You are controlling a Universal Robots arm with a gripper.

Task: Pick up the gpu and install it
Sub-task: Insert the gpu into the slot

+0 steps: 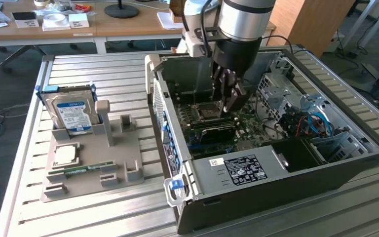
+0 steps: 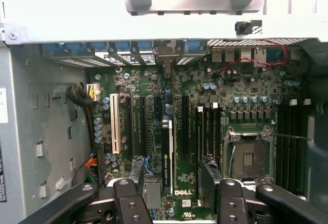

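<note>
The gpu (image 2: 166, 155) is a thin dark card standing on edge in a motherboard slot, its metal bracket against the rear slot panel. In the exterior view the gpu (image 1: 217, 132) is a dark strip low inside the open computer case (image 1: 255, 170). My gripper (image 2: 172, 185) hangs just above the card with one finger on each side and a gap between each finger and the card. The jaws are open and hold nothing. Seen from outside, the gripper (image 1: 232, 106) reaches down into the case over the motherboard (image 2: 246, 106).
A grey parts holder (image 1: 110, 163) lies at the exterior view's left, carrying a blue-and-white hard drive (image 1: 73, 111), a processor (image 1: 65, 154) and a green memory stick (image 1: 84, 169). Case walls, a drive cage and cables (image 1: 315, 123) surround the gripper. The empty processor socket (image 2: 248, 155) sits beside the card.
</note>
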